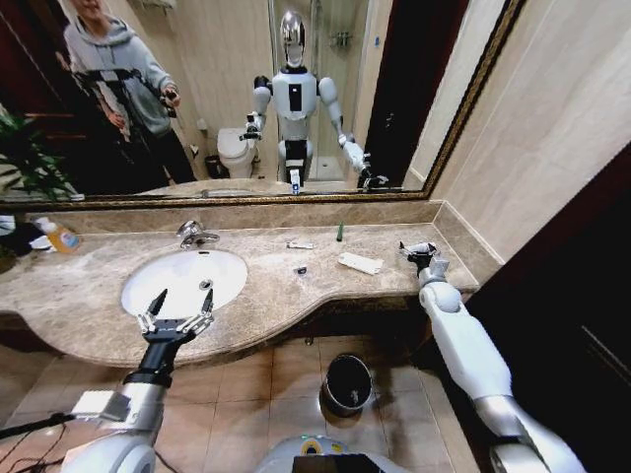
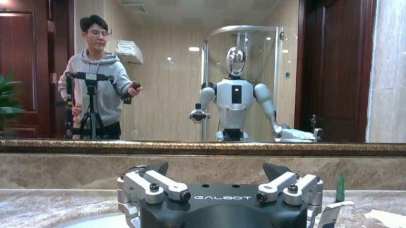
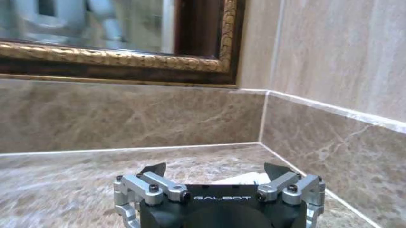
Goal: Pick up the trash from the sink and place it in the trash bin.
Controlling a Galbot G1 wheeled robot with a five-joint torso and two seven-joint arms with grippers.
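Both grippers spread wide, nothing held.

The left gripper point(image 1: 180, 313) was held open above the sink's point(image 1: 148, 271) front rim. The right gripper point(image 1: 418, 251) was opened over the countertop corner, near the flat white packet point(image 1: 360, 263); the trash bin point(image 1: 348, 382) was seen on the floor below.

White glossy arms end in black wrists; each gripper (left point(image 1: 178, 311), right point(image 1: 422, 252)) has silver linkages with dark screws, black pointed fingertips point(image 2: 156, 168) and a white GALBOT mark on its black body
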